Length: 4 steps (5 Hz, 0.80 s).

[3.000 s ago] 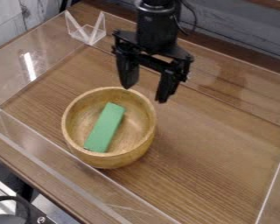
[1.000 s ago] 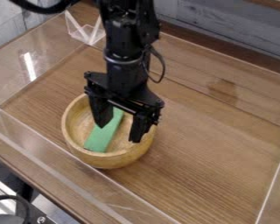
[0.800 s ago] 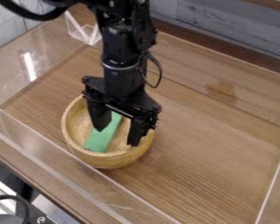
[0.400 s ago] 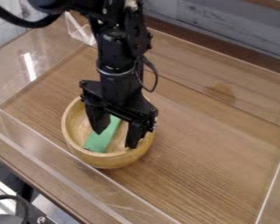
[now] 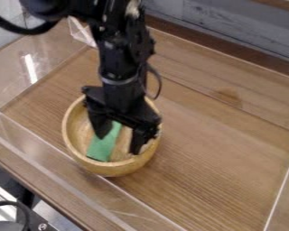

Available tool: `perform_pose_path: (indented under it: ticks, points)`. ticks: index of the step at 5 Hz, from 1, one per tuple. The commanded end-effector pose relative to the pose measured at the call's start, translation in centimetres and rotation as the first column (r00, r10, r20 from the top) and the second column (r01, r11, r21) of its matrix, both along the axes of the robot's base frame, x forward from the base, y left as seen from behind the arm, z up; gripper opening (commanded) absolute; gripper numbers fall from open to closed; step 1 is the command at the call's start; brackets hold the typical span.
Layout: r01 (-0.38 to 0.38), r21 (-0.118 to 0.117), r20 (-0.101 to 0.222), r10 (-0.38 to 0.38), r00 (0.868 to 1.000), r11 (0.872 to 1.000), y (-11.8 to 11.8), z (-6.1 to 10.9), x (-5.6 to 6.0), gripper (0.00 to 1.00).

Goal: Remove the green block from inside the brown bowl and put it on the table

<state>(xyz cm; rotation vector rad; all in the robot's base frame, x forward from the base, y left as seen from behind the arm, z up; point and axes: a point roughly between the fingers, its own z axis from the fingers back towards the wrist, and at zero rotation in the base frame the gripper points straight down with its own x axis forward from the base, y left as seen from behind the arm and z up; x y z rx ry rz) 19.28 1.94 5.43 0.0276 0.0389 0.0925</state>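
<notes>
The black arm (image 5: 116, 45) reaches down from the top of the view and points its gripper (image 5: 118, 133) straight down into the bowl (image 5: 77, 153). The fingers (image 5: 98, 123) stand wide apart, one on each side of the block (image 5: 105, 144), with their tips down inside the bowl's hollow. Whether the tips touch the block or the bowl's floor cannot be told, since the gripper body hides much of the bowl's inside.

The block lies flat on the bowl's floor, its long side running from the near left toward the far right. Only its nearer end shows, bright green between the two fingers; the farther end is hidden behind the gripper. It is not lifted and nothing is closed on it.

The bowl sits on the counter (image 5: 219, 126), in the left half of the view, near the front clear wall (image 5: 135, 200). Its thick light-brown rim shows on the left and near sides, and the arm covers the far rim. Clear walls edge the counter all round, and a folded clear piece (image 5: 84, 29) stands near the far left corner.
</notes>
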Motion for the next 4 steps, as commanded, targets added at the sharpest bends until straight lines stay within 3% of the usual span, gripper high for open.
perform_pose_path:
  ticks: [1, 2, 4]
  points:
    - [0.004, 0.01, 0.037, -0.004, 0.999, 1.0, 0.12, -0.03, 0.46, 1.0]
    - [-0.01, 0.016, 0.036, 0.009, 0.999, 1.0, 0.18, -0.41, 0.5, 1.0]
    - [-0.011, 0.007, 0.044, 0.011, 0.999, 1.0, 0.32, -0.86, 0.69, 1.0]
